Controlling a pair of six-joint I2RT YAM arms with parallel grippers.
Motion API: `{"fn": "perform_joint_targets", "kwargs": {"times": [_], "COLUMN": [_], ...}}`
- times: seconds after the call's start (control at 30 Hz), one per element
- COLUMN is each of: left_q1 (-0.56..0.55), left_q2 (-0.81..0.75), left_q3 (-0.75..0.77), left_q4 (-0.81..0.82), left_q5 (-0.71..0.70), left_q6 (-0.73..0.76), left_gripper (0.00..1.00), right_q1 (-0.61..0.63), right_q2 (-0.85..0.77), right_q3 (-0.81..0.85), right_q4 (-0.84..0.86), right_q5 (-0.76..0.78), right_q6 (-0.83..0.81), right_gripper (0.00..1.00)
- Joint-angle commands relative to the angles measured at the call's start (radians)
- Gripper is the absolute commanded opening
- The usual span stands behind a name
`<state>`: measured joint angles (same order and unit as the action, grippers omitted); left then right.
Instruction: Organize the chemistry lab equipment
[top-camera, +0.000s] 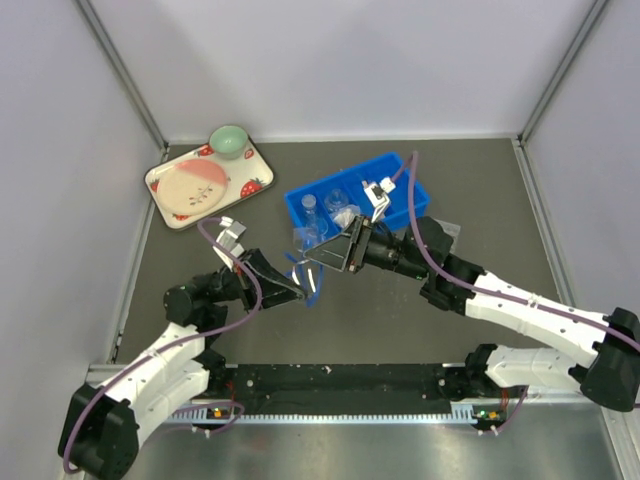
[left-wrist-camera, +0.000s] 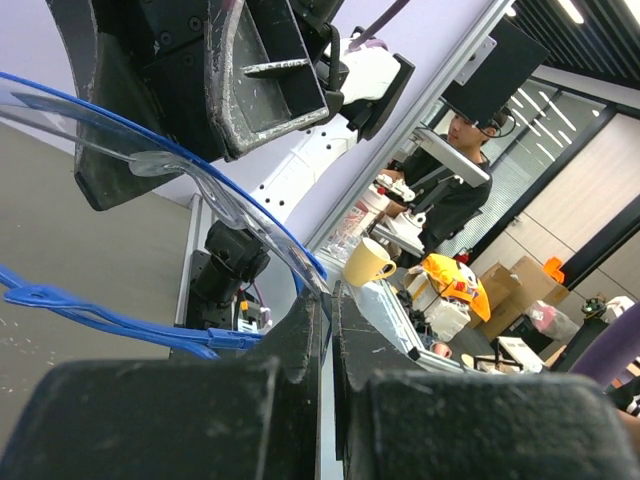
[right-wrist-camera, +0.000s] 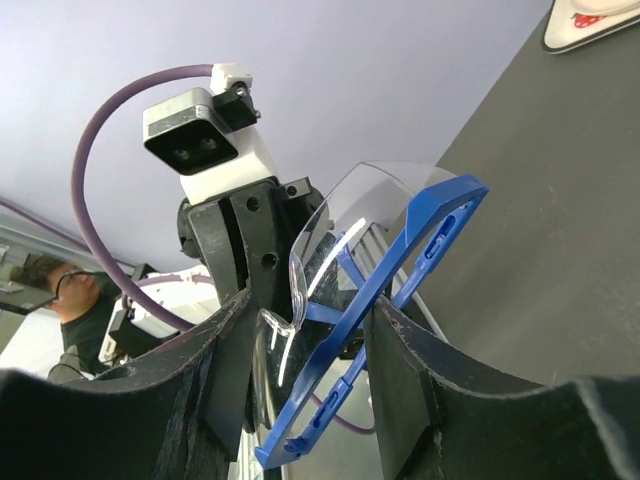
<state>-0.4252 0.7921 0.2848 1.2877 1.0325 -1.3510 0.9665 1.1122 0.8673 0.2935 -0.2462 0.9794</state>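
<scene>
The safety glasses (top-camera: 306, 274), with clear lens and blue frame, hang in the air above the desk (top-camera: 400, 320), between both arms. The left tool (top-camera: 292, 290) is fully closed on one edge of the lens; the left wrist view shows its fingers pressed together on the thin rim. The right tool (top-camera: 328, 254) is closing on the other side. The right wrist view shows the lens and the blue frame bar between its half-spread fingers, a thing the top view does not make clear. Only the top view shows the blue bin (top-camera: 400, 165) just behind, with clear flasks (top-camera: 336, 200) inside; the strawberry tray (top-camera: 160, 182) is far left.
</scene>
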Motion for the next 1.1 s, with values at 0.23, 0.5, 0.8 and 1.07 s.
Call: {"fn": "perform_joint_targets", "kwargs": {"times": [0.23,0.5,0.8,1.07], "left_q1": [-0.003,-0.003,-0.003,-0.003], "left_q2": [-0.027,-0.043,-0.192,-0.192], "left_q3": [0.016,0.014,0.187,0.458], "left_q4": [0.093,-0.027,-0.856,-1.484], "left_q5": [-0.006,-0.028,-0.095,-0.408], "left_q6": [0.023,0.087,0.554,0.927], "left_gripper": [0.00,0.28,0.98,0.98], "right_q1": [0.031,0.037,0.037,-0.070], "right_q2": [0.006,0.005,-0.011,-0.095], "right_q3": [0.055,0.064,0.090,0.095], "right_q4": [0.053,0.032,-0.063,-0.243], "right_q5": [0.001,0.016,0.059,0.156], "right_q6": [-0.004,-0.011,-0.090,-0.199], "right_gripper": [0.13,0.00,0.00,0.00]}}
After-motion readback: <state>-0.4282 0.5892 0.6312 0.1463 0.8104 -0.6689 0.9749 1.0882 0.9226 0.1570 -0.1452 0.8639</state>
